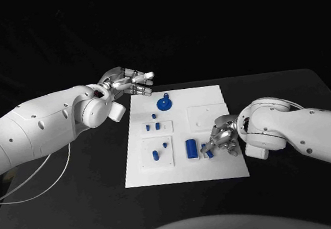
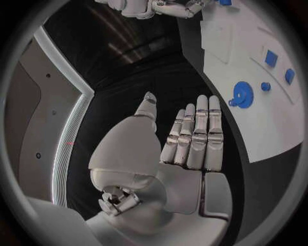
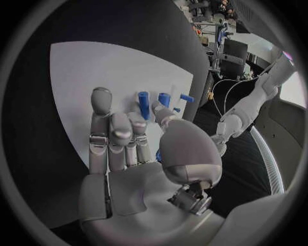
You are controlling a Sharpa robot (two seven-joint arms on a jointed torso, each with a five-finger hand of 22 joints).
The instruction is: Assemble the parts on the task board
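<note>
Blue parts are spread over the white task board, and a short blue cylinder lies near the board's near edge with its long axis running from near edge to far edge. It is flanked closely by the right hand, whose fingers are curled low over the board beside a smaller blue piece; whether that piece is pinched cannot be told. The left hand is held open and empty off the board's far left corner, well apart, so the right hand is judged the nearer.

Left hand flat, fingers straight (empty); right hand curled.
</note>
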